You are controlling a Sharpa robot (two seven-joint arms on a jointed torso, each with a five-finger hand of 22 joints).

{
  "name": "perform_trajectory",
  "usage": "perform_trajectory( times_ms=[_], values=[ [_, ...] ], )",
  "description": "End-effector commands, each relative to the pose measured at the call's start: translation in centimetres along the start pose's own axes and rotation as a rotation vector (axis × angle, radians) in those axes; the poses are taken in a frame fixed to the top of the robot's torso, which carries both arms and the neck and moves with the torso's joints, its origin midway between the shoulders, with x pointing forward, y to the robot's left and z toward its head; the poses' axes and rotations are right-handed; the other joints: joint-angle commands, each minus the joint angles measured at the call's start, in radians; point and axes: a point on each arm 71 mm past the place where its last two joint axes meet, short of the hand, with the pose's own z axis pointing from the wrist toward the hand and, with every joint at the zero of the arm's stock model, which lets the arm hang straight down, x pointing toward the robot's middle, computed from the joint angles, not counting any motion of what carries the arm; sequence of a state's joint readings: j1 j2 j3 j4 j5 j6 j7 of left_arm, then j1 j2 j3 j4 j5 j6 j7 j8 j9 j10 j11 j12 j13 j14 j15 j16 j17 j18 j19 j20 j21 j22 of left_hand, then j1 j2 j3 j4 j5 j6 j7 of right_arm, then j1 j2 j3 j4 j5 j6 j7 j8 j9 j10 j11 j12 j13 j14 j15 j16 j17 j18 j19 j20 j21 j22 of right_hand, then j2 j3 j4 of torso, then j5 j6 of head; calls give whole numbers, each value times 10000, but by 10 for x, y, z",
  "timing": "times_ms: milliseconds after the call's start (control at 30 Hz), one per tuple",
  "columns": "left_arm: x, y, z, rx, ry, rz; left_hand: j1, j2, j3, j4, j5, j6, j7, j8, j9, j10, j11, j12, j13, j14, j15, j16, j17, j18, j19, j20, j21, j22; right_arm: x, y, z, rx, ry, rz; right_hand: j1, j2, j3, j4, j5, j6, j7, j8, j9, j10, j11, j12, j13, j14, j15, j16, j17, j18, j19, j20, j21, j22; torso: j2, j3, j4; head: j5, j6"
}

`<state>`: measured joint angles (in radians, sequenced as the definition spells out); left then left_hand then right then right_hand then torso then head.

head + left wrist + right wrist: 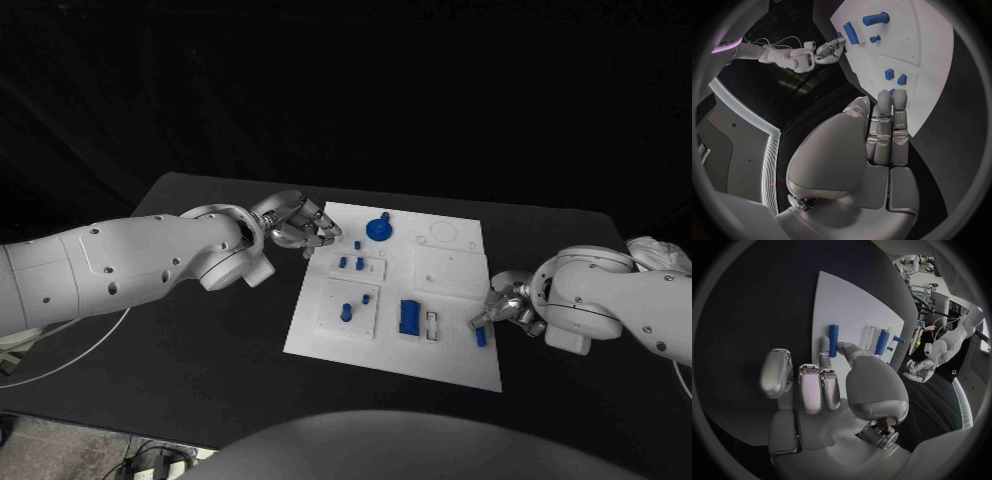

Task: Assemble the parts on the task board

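Pinching a small blue bar (480, 336) (834, 340) is what the fingertips (844, 347) of the right hand (505, 308) (826, 385) are being seen to do: the bar is being held between the thumb and a finger, right at the edge of the task board (447, 275) (848, 310) nearest that hand. The other fingers of this hand are being kept side by side and a little bent.

The fingers (891, 107) of the left hand (296, 225) (873, 150) are being held close together and nothing is being held in them. Their tips are being kept over the board's (929, 65) far corner on the left side, next to a little blue peg (356, 244).

More blue parts are being shown on the board: a round knob (378, 230) near the far edge, two small blocks (351, 263), a peg piece (346, 311) in the middle, and a wide block (410, 317) (882, 342) (851, 33) near the front. The board is being shown lying flat in the middle of the black table (188, 340).
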<state>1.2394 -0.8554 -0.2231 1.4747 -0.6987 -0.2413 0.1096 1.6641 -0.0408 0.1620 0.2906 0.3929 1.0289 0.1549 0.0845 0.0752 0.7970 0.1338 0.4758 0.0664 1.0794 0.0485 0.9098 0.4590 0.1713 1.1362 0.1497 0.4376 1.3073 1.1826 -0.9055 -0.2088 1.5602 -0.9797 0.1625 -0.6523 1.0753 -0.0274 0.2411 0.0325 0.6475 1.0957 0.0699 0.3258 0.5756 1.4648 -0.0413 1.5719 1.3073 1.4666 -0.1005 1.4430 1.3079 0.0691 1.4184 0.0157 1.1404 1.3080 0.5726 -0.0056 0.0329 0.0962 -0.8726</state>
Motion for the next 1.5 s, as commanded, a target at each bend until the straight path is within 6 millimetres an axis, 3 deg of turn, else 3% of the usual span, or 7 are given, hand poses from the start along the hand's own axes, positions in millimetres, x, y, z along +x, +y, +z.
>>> perform_trajectory(
  times_ms=[33, 600, 1033, 1500],
  values=[
    [1, 0, 0, -14, 139, -72, -36, 9, 69, 17, 42, 86, 17, 70, 9, 76, -15, -61, -12, -14, 9, 64, -16, 53, -23, -17, 16, 281, 14, -9, 2, 302, 345, 373, -91, 68, 1006, -906, 57, -501, -447, 67, 162, 1060, -81, -11, 2635, 641, -51, -56, 942, 192, 31, -76, -20, 1189, -6, -1, 6, 12, 0],
    [1, 1, 1, -93, 186, -68, -39, 19, 81, 16, 46, 94, 12, 75, 11, 92, -16, -61, -12, -15, 11, 67, -21, 53, -27, -15, 6, 278, 2, 4, -31, -548, 559, 1425, -372, 61, 1065, -853, -164, -626, -453, 110, 425, 1060, -88, -11, 2635, 652, -62, -84, 919, 194, 56, -91, -69, 1188, 0, -6, 2, -23, 0],
    [2, 0, 2, -116, 242, -65, -42, 27, 95, 15, 49, 101, 5, 80, 12, 108, -16, -63, -12, -18, 13, 69, -27, 55, -33, -14, -5, 275, 4, 34, -24, -1042, 1378, 1950, -469, 103, 1104, -815, -222, -741, -427, 67, 498, 1060, -70, -11, 2635, 666, -53, -54, 960, 197, 55, -88, -110, 1183, -2, -13, 17, -88, 0],
    [3, 1, 2, -197, 310, -71, -46, 25, 100, 13, 49, 98, 6, 80, 11, 113, -14, -68, -13, -21, 14, 70, -31, 57, -39, -13, -20, 271, 6, 54, -9, -1190, 1582, 2118, -573, 190, 1151, -750, -283, -863, -386, 11, 569, 1060, -35, -11, 2635, 665, -27, -65, 951, 207, 33, -73, -198, 1165, 8, -2, 3, 5, 0]
  ],
)
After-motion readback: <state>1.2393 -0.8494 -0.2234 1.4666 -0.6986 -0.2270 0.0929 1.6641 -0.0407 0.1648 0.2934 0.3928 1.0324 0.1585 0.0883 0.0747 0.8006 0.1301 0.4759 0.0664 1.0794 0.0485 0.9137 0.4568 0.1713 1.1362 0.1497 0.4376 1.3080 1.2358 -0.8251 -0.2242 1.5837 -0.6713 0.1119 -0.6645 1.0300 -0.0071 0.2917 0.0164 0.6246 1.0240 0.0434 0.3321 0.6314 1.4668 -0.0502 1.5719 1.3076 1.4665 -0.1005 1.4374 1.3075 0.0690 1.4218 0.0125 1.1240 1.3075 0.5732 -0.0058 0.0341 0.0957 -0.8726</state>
